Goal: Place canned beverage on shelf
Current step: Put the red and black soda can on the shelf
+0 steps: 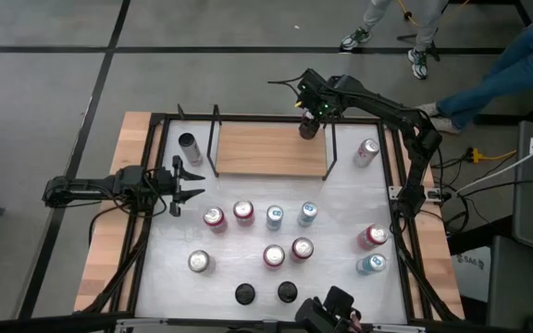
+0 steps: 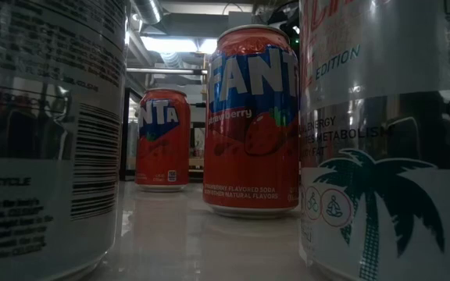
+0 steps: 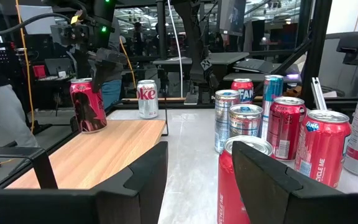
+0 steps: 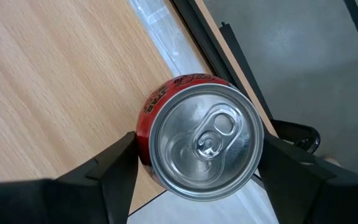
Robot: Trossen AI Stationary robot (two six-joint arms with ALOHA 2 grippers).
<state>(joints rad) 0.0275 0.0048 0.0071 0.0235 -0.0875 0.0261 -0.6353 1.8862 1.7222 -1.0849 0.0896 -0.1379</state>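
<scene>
Left side of the table: my left gripper [image 1: 191,186] waits well above the white tabletop [image 1: 340,199], beside the upright silver can [image 1: 189,147] near the left rail. In the high view its two dark fingers [image 3: 135,186] are partly open and hold nothing; a red can [image 3: 235,180] stands just ahead of them in the left wrist view.

Centre: the shelf [image 1: 271,150], a light-wood board with thin black upright rods at its ends, lies at the far side of the table. In front of it a cluster of cans [image 1: 257,217] stands on the tabletop.

Right: my right gripper [image 1: 309,123] is at the shelf's far right corner, above the red canned beverage [image 4: 201,140]. The can stands upright on the wood, near the board's edge. My right fingers [image 4: 114,171] are spread wide, one on each side of the can and close against its wall; whether they press it I cannot tell. Further right, a pale can [image 1: 366,152] stands upright on the tabletop.
</scene>
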